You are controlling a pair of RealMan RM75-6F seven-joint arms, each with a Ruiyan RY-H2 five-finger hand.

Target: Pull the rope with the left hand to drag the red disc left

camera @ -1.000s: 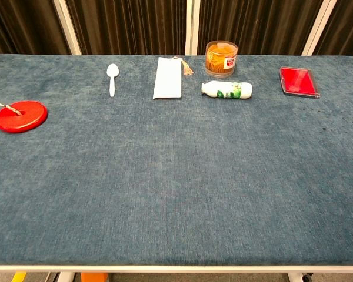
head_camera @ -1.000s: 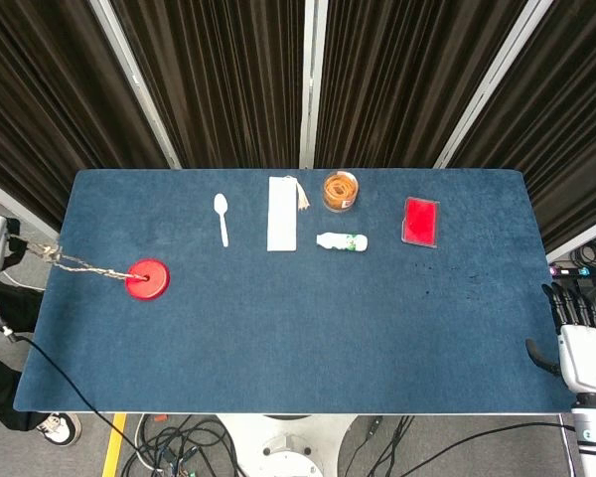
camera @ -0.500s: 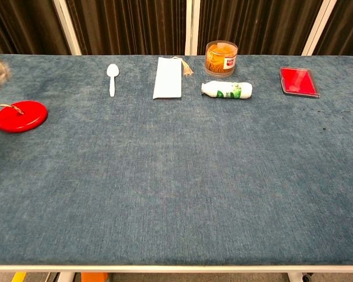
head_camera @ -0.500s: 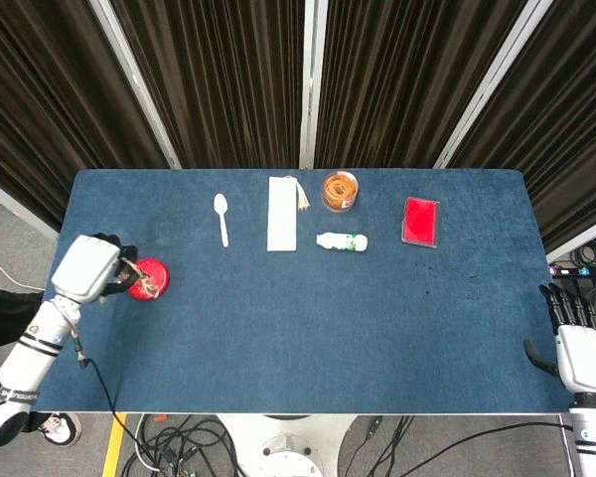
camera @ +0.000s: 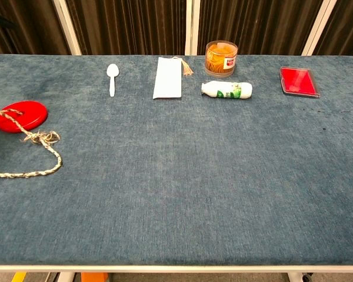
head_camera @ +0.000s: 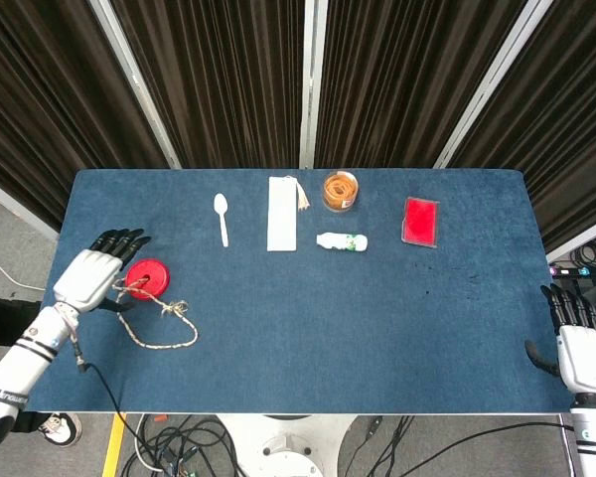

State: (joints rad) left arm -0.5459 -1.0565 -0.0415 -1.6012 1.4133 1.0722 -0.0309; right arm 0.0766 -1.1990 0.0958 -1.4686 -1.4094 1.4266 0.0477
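Note:
The red disc [head_camera: 147, 278] lies flat near the table's left edge and also shows as the red disc [camera: 20, 116] in the chest view. Its rope [head_camera: 164, 333] lies slack on the cloth in a loose loop in front of the disc, seen again as the rope [camera: 44, 154]. My left hand [head_camera: 94, 270] is just left of the disc with its fingers stretched out; one stretch of rope runs under its near side. I see nothing gripped. My right hand [head_camera: 581, 348] hangs open off the table's front right corner, holding nothing.
Along the far side lie a white spoon [head_camera: 222, 217], a white strip [head_camera: 282, 213], a clear jar [head_camera: 340, 190], a small white bottle [head_camera: 342, 240] on its side and a red case [head_camera: 421, 221]. Cables lie on the floor below the front edge.
The left hand came in over the disc holding the rope bunched, then spread its fingers. The rope has dropped into a slack loop on the table. The disc barely moved.

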